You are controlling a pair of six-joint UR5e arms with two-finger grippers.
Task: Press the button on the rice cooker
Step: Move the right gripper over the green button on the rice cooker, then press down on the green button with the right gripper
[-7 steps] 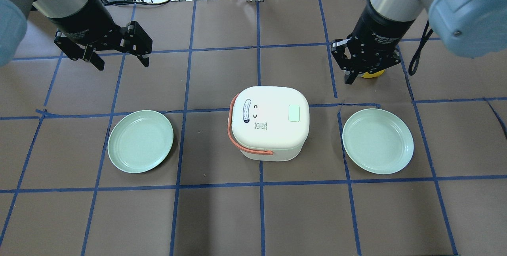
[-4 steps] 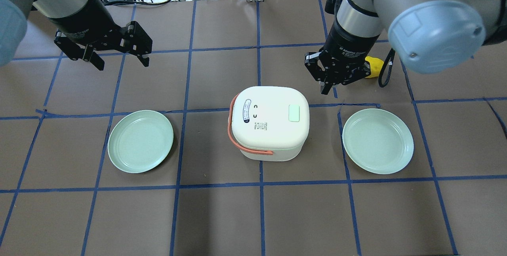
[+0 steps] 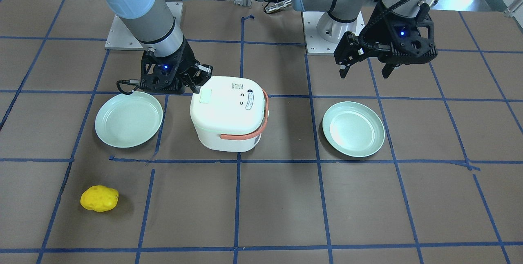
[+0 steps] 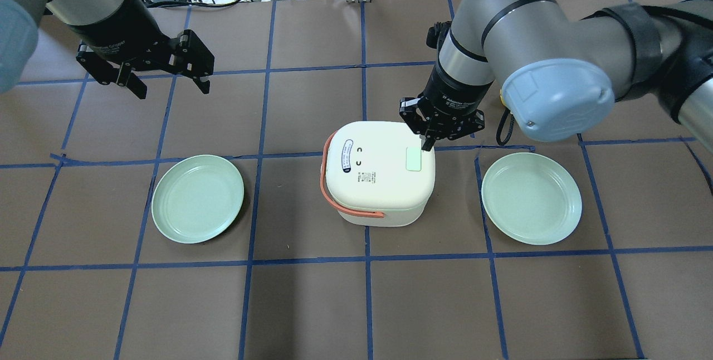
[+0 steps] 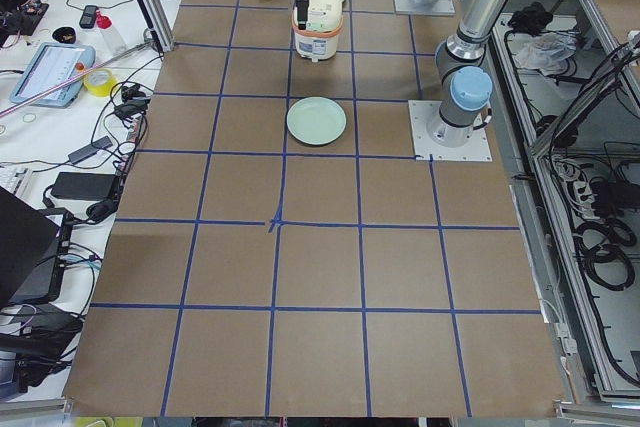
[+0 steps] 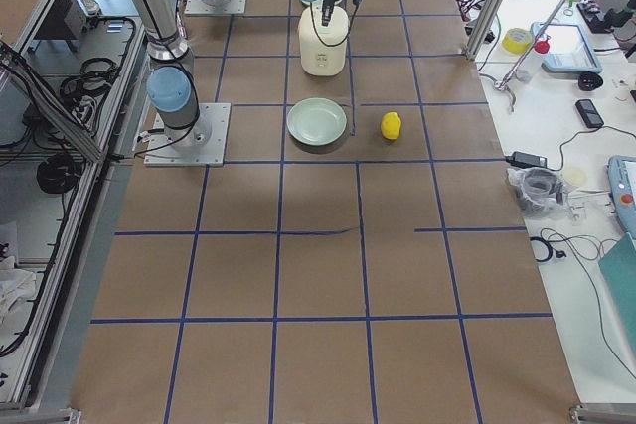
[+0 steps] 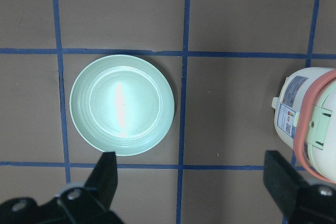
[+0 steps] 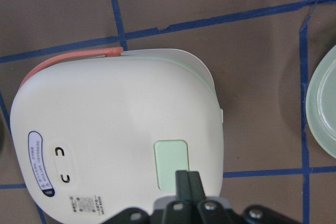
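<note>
— Since a second ago the right arm (image 4: 535, 48) has swung in from 2 o'clock. The right claw (image 4: 428, 145) now hangs at the cooker's top instead of out over the yellow lump. Has anything else shifted?
— No, the rest lies as it did. Largest first: the brown worktop (image 4: 356, 304) with its blue tape grid. At its middle stands the white rice cooker (image 4: 379, 181), upright, with its lid (image 4: 379, 148) down. Its orange handle (image 4: 324, 181) is folded round the 9 and 6 o'clock sides.
— And the plates?
— Both are pale green and lie flat. The left plate (image 4: 198, 198) is at 9 o'clock from the cooker and the right plate (image 4: 531, 198) at 3 o'clock, each apart from it.
— The left claw?
— The left claw (image 4: 171, 90) is at 10 o'clock from the cooker, well apart and above the worktop, with its fingers spread wide.
— And the right one?
— Its fingers (image 8: 187, 179) are pressed together and point down.
— Where is the button?
— The pale green button (image 4: 414, 159) sits on the lid toward its 3 o'clock edge. From overhead the claw tip is just at 1 o'clock of it. In the right wrist view the tips overlap the button's near edge. I cannot tell whether they touch.
— The yellow lump?
— In the front-facing view the yellow lump (image 3: 99, 198) lies at 8 o'clock from the cooker, well apart.
</note>
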